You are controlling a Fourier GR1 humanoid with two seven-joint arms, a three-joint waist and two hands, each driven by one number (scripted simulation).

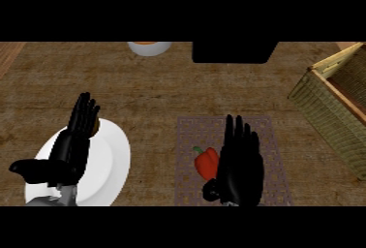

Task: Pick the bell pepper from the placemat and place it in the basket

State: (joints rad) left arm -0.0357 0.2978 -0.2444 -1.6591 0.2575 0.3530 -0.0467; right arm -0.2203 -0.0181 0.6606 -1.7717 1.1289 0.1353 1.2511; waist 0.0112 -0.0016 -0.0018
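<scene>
Fingers point(236, 128) of the right hand point(239, 167) are stretched out straight, pointing up the view, nothing in them yet. The thumb sits low by the red bell pepper point(206, 162), which lies on the placemat point(191, 133) just left of the palm, touching or nearly so; I can't tell which. So this looks like the approach step, the grasp not yet made. Next, I'd say, the hand needs to curl round the pepper, lift, and carry it right and up the view to the woven basket point(322, 104), well apart at the bench's point(143, 82) right edge. Over on the left, the left hand point(68, 145) rests open, fingers up, above a white plate point(114, 160). A white cup point(149, 47) sits far up the bench.
</scene>
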